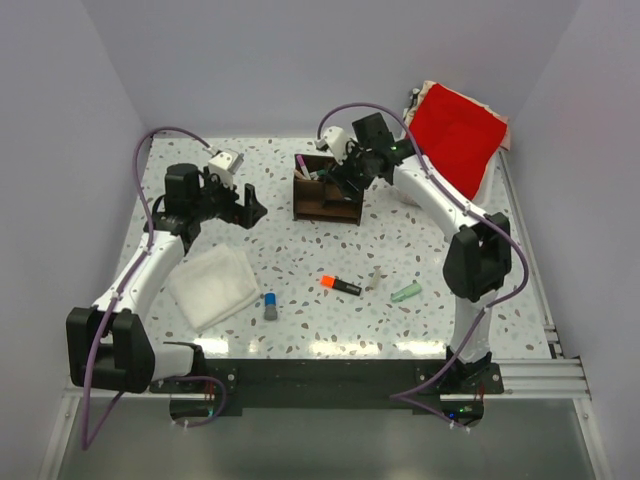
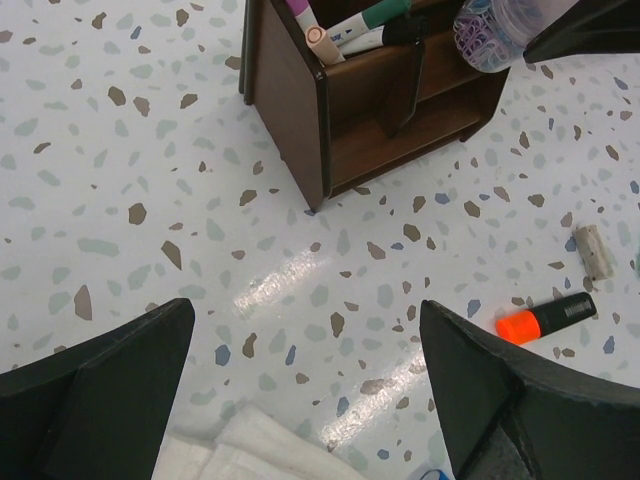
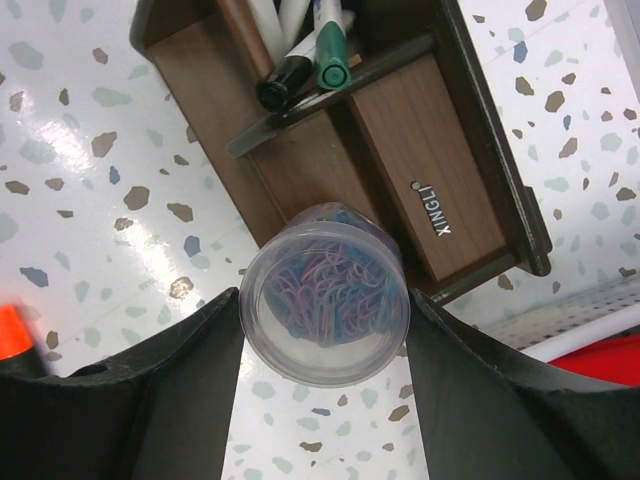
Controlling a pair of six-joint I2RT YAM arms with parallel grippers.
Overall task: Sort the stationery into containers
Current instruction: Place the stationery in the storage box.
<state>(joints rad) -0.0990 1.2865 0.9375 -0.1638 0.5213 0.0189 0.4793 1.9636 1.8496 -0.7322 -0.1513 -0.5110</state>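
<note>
Several pens (image 3: 332, 62) stand in the dark brown wooden desk organizer (image 3: 430, 150); the right tool (image 3: 322, 345) grips a clear round paper-clip pot (image 3: 325, 300) above it. Unsorted on the speckled tabletop (image 1: 300, 250) lie an orange-and-black highlighter (image 1: 341, 285), mint-green cap (image 1: 405, 293) and blue-capped grey stick (image 1: 270, 305). The left tool (image 2: 305, 380) gapes empty.

L arm (image 1: 150, 262) runs from its base at lower left up toward the upper left of the top view. Its wrist is turned so the left gripper (image 1: 251, 205) faces right, jaws spread wide w/ nothing between them (wrist view: its fingers (image 2: 100, 390) sit at the two bottom corners). R arm (image 1: 440, 205) rises from lower right, folds at the elbow and reaches to upper centre. The right gripper (image 1: 338, 178) pinches a small round pot (image 3: 325, 315) on both sides.
</note>
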